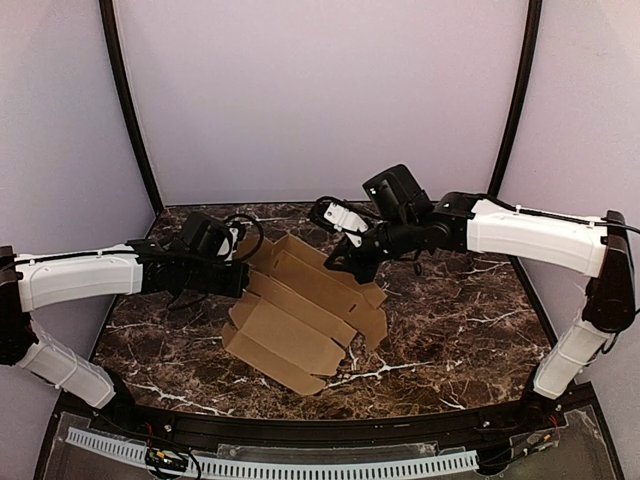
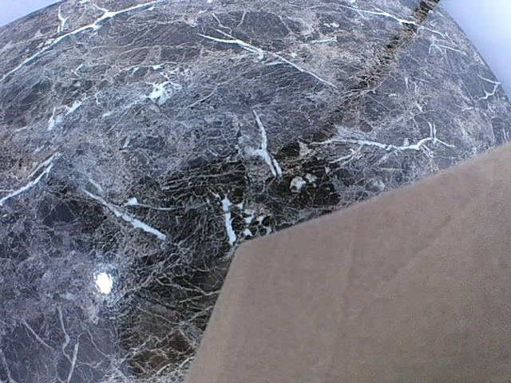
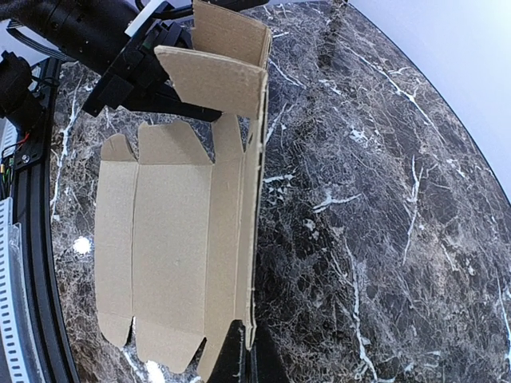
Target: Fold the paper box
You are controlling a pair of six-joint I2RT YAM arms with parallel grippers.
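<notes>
Box (image 1: 300, 320) sits mid-table, mostly opened out flat, main panels lying on the table (image 1: 450, 330).

Left fingers (image 1: 232, 280): closed at the box's left edge. Left wrist view shows only cardboard and marble, no fingers, so I can't confirm the contact directly. The raised end flaps right by them in the right wrist view suggest a pinch on that edge. Likely job is to anchor that end so the sheet doesn't slide.

Right fingers (image 3: 231, 359): closed on the edge of the long side panel at the box's right. That panel stands almost upright off the table while the rest lies flat, so the pinch is what keeps it up along its crease.

My read is an early step, with one wall up and the rest unfolded. The two grips sit at opposite ends, so one can fold while the other braces.

Risk: thin card slipping out of a pinch, or bending off the score line.
</notes>
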